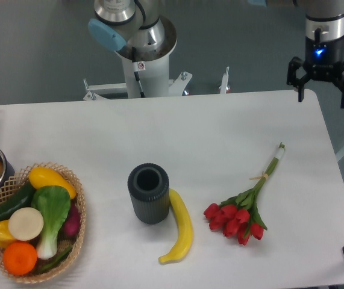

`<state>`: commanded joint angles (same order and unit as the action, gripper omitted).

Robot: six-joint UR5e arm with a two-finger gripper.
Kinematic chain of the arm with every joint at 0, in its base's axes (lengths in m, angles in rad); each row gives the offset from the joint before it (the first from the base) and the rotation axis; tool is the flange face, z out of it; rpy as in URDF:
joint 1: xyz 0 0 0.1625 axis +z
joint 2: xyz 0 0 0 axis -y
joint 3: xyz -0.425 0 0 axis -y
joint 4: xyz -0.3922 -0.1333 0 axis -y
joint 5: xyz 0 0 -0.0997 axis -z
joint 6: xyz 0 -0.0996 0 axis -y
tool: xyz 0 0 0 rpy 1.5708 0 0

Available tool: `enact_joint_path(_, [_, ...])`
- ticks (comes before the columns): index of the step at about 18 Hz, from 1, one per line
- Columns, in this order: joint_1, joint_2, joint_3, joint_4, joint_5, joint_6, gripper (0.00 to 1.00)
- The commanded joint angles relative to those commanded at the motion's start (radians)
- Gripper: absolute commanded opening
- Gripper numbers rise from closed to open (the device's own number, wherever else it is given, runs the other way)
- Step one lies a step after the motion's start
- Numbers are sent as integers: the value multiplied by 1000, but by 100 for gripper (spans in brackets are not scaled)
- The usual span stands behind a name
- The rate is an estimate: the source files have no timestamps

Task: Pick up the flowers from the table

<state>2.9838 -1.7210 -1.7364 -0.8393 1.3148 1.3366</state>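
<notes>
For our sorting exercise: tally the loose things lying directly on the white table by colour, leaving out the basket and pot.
Red tulip bunch with green stems: 1
Yellow curved banana: 1
Dark grey ribbed cylindrical cup: 1
Total: 3
</notes>
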Motion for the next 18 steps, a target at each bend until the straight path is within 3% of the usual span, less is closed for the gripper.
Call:
enact_joint_path(2, [-46,-43,-8,58,-2,-118,100])
enact_joint_path(5, [-88,-84,11,59,-2,-207,100])
enact_joint_path(15, [-166,-176,-6,59,7,-208,100])
enact_joint_path(18, [-178,-259,26,63,17,-203,100])
